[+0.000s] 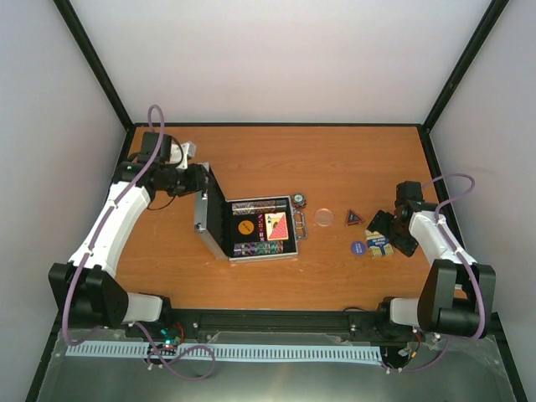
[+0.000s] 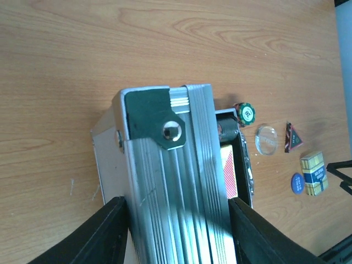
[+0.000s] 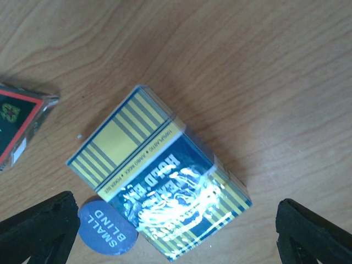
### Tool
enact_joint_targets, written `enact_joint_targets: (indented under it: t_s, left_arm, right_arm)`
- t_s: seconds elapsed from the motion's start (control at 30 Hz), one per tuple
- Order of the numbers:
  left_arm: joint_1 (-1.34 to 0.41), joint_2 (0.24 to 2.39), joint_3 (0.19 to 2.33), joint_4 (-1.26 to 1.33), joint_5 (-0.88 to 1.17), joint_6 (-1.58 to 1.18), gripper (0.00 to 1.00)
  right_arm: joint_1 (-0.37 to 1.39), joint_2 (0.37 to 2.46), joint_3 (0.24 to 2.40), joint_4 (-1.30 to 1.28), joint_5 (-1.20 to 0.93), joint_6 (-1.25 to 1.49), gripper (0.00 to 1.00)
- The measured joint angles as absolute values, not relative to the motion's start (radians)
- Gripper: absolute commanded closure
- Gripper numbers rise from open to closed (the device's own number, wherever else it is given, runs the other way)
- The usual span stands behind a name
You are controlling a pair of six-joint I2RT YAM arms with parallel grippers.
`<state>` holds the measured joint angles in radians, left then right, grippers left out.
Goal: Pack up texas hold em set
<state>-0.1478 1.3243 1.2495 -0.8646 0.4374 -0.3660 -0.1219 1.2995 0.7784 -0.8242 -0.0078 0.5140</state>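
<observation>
Left of centre on the tabletop [image 1: 251, 159], your case [image 1: 260, 228] lies open with the red deck [image 1: 278, 224] packed, your left gripper [image 2: 179, 214] clamped on its raised lid [image 2: 165, 181], your right gripper [image 3: 176, 206] spread wide and empty over the blue deck [image 3: 159, 192], 5 pieces left outside.

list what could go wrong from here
1. The left gripper pinches the upright lid of the silver aluminium case; pulling it may slide the case.
2. The open right gripper straddles the blue-and-yellow card deck; closing may catch the round blue button right beside it.
</observation>
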Motion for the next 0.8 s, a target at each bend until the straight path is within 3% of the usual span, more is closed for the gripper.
enact_joint_targets:
  t_s: [0.8]
  left_arm:
    - [-0.155, 1.406, 1.398, -1.002, 0.252, -0.201, 0.58]
  right_arm:
    - [-0.146, 1.420, 0.770, -0.664, -0.135, 0.353, 0.03]
